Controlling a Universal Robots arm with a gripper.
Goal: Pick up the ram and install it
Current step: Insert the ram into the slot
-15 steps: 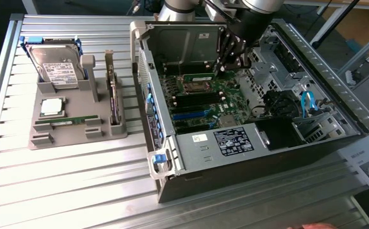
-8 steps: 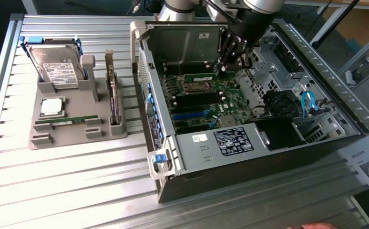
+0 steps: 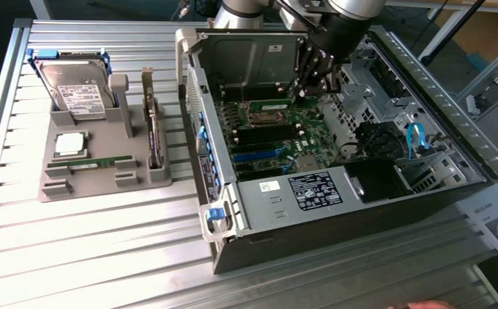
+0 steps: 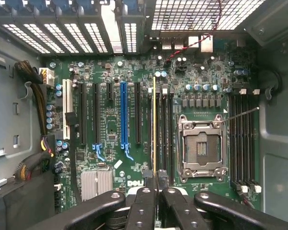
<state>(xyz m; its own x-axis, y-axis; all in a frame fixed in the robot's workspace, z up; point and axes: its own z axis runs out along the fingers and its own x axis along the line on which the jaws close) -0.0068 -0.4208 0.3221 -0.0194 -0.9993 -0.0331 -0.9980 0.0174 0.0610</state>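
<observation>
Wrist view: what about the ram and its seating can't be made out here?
1. The ram, wrist view: seen edge-on, so chips and label are hidden.
2. Whether it touches the memory slots: depth unreadable from above; in the exterior view it is seen clear above them.
3. The ram's held end: covered by the pincer's fingers.

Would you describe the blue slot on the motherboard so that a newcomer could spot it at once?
Inside the open computer case, look at the green motherboard. Among its row of long parallel slots, the blue slot stands out bright blue; the slots on either side are black.
</observation>
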